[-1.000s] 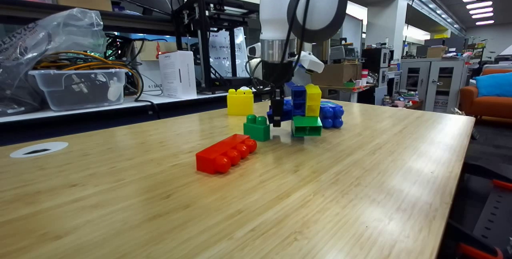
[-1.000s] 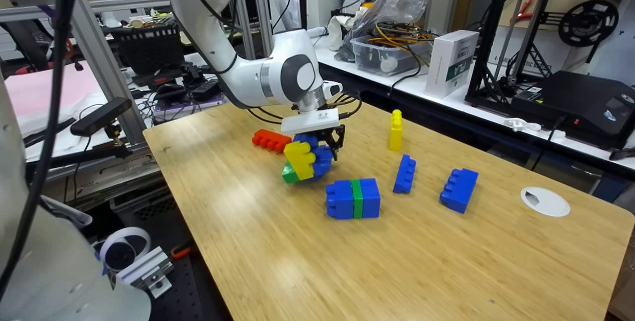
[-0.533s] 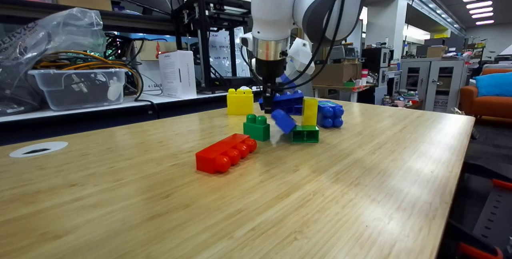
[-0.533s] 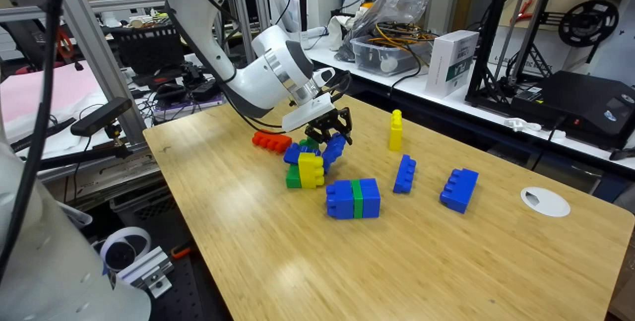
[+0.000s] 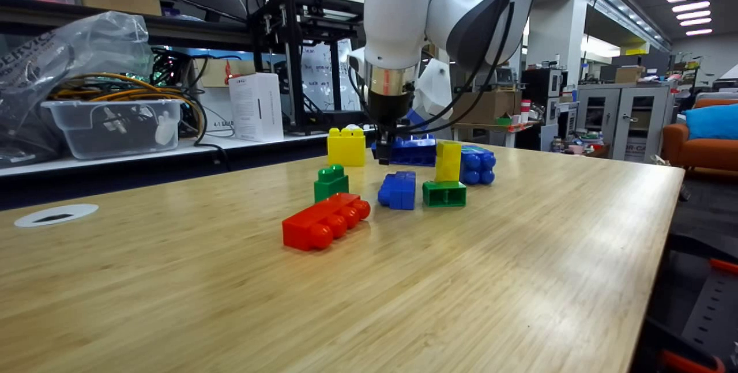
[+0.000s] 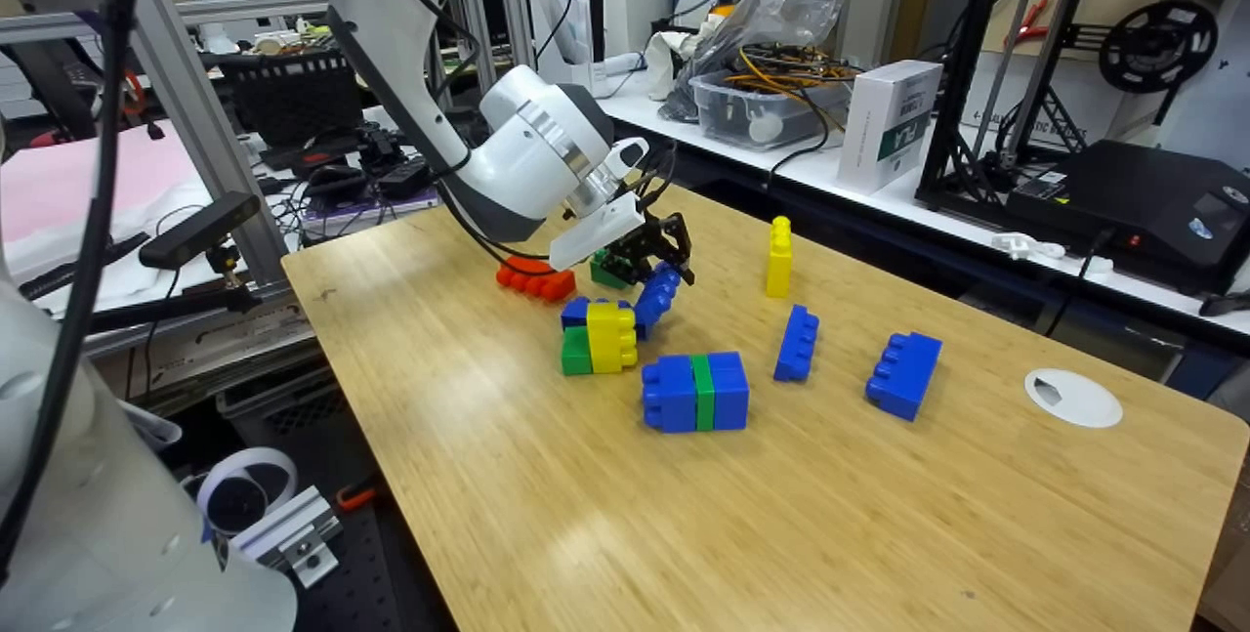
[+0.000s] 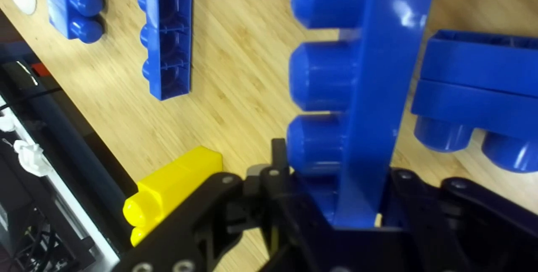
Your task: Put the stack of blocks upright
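Observation:
The stack of blocks lies in separate pieces. My gripper is shut on a long blue brick, one finger at its stud side and one at its flat back. In an exterior view this held brick slants down from the jaws to near the table. Two joined blue bricks lie beside it, also at the right of the wrist view. A yellow brick rises from a green brick, seemingly attached. In an exterior view the gripper is partly hidden by its own wrist and cables.
A blue-green-blue block lies close by. A red brick and a small green brick sit on one side. A lone yellow brick and two blue bricks, one thin and one wider, stand farther off.
The pieces were together at my gripper a second ago; they have come apart, the blue pair tipping onto the table. The gripper tilted with the long blue brick. The small green brick shifted toward the red one.

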Robot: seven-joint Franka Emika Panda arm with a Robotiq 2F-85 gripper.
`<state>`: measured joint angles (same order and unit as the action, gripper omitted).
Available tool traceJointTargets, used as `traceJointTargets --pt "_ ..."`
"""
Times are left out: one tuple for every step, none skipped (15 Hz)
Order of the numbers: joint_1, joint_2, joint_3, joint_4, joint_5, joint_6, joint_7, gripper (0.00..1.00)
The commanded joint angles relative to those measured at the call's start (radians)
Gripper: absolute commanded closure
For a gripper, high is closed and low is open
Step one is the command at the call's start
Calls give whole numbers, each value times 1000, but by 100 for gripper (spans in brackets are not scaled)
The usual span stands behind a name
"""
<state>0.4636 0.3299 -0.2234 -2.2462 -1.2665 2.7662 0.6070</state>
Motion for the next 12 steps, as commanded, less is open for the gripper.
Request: traceJointTargets --pt "-13 4 3 -4 2 38 -24 82" --pt "-25 0 11 -12 25 70 -57 82" --pt "-51 -7 25 -27 63 151 -127 82" --pt "-66 -16 37 -39 99 201 -179 82" --pt "-82 -22 53 -51 146 252 -243 82" --pt "-105 -24 79 -66 208 297 -325 82" --pt "-139 -21 122 -84 270 333 -403 82" --pt "-209 -17 212 -101 322 346 -475 82" --pt "-233 -7 255 -120 392 360 -554 82" --pt "-282 -4 324 -133 465 348 -626 82" --pt "-343 0 406 -145 540 336 -701 82" --pt "-404 6 491 -148 615 312 -770 82"
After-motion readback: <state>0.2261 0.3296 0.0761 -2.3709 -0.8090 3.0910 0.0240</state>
